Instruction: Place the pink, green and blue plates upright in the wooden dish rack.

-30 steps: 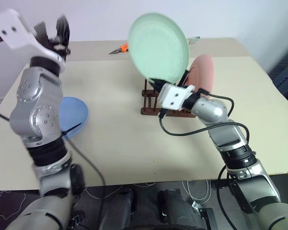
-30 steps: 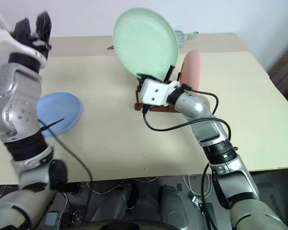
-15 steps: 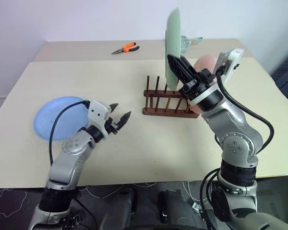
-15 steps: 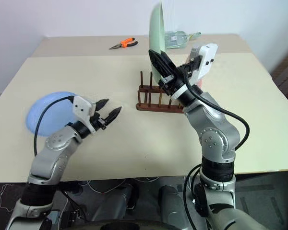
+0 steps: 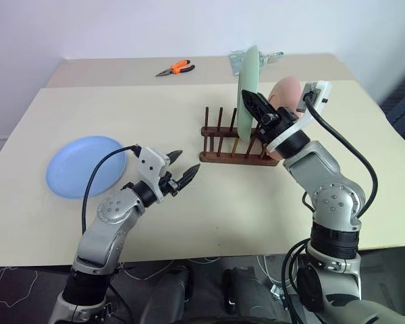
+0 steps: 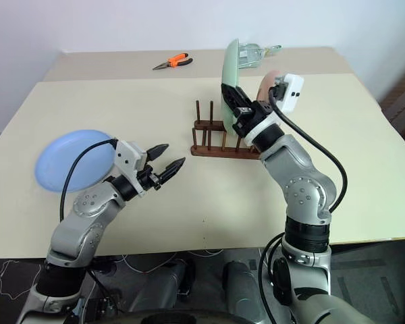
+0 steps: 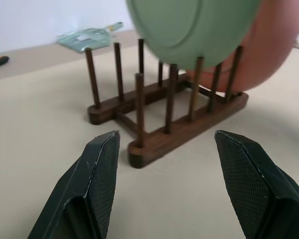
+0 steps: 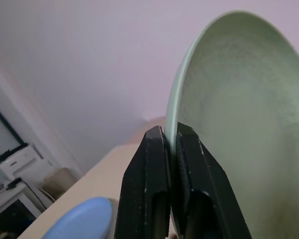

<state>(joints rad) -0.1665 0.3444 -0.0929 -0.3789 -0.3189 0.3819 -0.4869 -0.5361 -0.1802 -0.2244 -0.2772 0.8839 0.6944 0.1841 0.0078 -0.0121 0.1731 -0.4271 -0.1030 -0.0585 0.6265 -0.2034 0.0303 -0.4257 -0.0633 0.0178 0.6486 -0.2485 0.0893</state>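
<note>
Nearest, the left gripper (image 5: 180, 173) hangs released over the worktop (image 5: 223, 202), the blue plate (image 5: 81, 165) flat beside it. Farther, the right gripper (image 6: 237, 101) clenches the green plate (image 6: 229, 67) on edge above the wooden dish rack (image 6: 219, 142), beside the pink plate (image 5: 287, 91) already standing. Next it must lower between pegs.

Matt plastic plates — green plate (image 5: 248, 84), blue plate (image 5: 85, 165) — dark smooth wooden rack (image 7: 169, 115), textured black claw fingers (image 7: 241, 181)
</note>
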